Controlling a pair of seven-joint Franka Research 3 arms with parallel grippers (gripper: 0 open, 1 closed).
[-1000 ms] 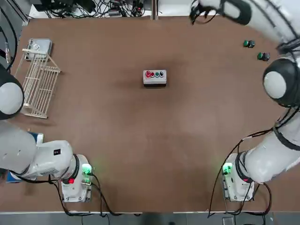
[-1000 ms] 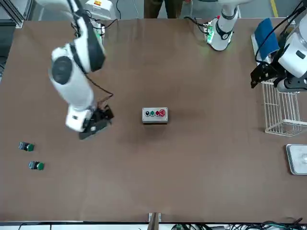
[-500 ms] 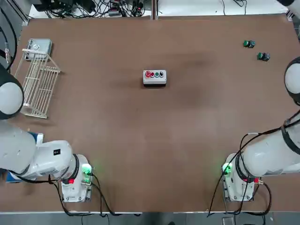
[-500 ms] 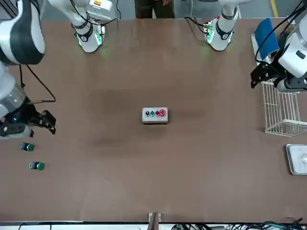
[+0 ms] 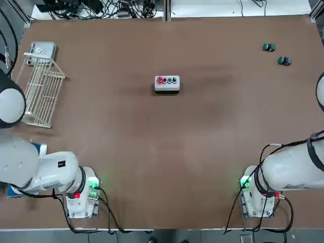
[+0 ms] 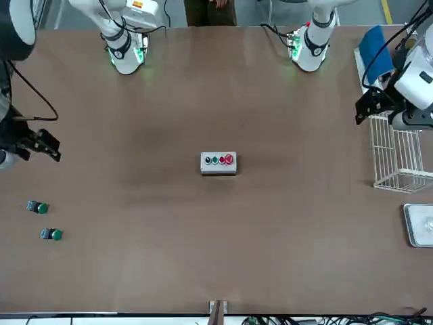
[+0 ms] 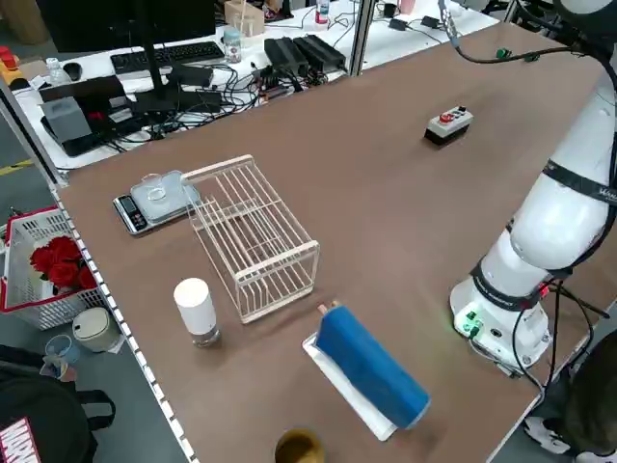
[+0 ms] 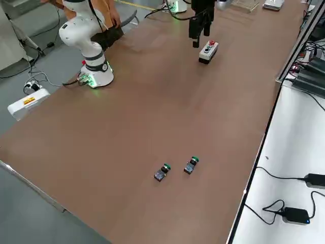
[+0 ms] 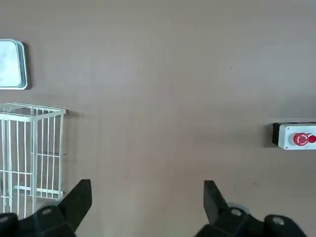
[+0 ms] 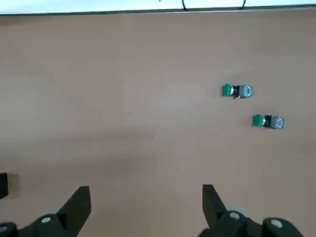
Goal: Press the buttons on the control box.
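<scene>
There is one control box [image 5: 167, 83] near the middle of the brown worktop [image 5: 167, 152]. It is small and grey. On its top sits a row of round buttons: one big red one at one end, then smaller ones, some green. How many small ones there are is hard to tell.

There are two loose green push buttons. One [image 5: 269, 47] and the other [image 5: 284, 61] lie near each other at the far right of the worktop, well apart from the control box.

There is one white wire rack [image 5: 40, 91] at the far left. Nothing can be seen inside it. One small kitchen scale [image 5: 42, 50] sits just beyond the rack. From the left side view there is also one white cup [image 7: 197, 311] near the rack, one blue roll [image 7: 371, 366] on a flat white tray, and one basket [image 7: 39, 275] with red flowers in it off the worktop's edge.

There are two grippers. The left gripper [image 9: 147, 197] hangs high over the worktop with its fingers spread wide and nothing between them. The wire rack is close to it on one side, and the control box is farther off on the other side. The right gripper [image 10: 146, 200] also hangs high with its fingers wide apart and empty. The two green push buttons lie ahead of it and a bit to one side. The control box is well apart from it.
</scene>
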